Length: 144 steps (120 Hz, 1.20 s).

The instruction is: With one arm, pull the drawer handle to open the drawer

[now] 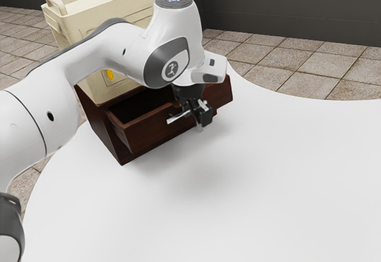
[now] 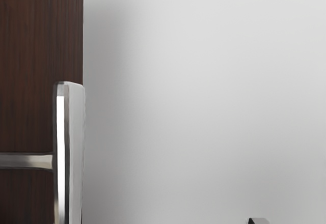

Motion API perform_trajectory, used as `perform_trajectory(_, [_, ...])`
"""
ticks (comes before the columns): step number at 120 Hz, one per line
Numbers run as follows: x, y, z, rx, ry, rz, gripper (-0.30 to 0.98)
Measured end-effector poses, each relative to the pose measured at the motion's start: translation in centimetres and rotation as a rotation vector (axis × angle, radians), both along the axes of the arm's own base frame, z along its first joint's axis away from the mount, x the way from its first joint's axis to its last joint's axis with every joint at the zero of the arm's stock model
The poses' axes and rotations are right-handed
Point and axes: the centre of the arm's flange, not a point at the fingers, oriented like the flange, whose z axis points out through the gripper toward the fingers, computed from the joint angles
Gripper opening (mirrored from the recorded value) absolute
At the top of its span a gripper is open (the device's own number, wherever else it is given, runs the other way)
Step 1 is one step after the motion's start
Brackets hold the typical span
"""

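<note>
Cream bin (image 1: pixel 74 27) on cabinet (image 1: pixel 102 126) — drawer (image 1: pixel 146 132) open; pincer (image 1: pixel 201 121) by handle (image 1: pixel 177 118) — can't tell its grip.

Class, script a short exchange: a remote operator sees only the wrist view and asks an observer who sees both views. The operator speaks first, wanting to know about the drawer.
Operator: I see a silver metal bar handle on a dark brown wooden panel. Is the drawer open?
Observer: Yes, the dark brown wooden drawer stands out from its cabinet, its hollow inside showing.
Operator: Anything on the side away from the handle?
Observer: A large cream box with a curved grip rises there, past the drawer's hollow.
</note>
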Motion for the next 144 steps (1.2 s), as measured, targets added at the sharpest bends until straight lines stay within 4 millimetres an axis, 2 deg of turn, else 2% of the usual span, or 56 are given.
perform_trajectory(25, [-0.3, -0.4, 0.7, -0.013, -0.005, 0.005, 0.36])
perform_trajectory(144, [-1.1, -5.4, 1.3, -0.062, 0.002, -0.028, 0.39])
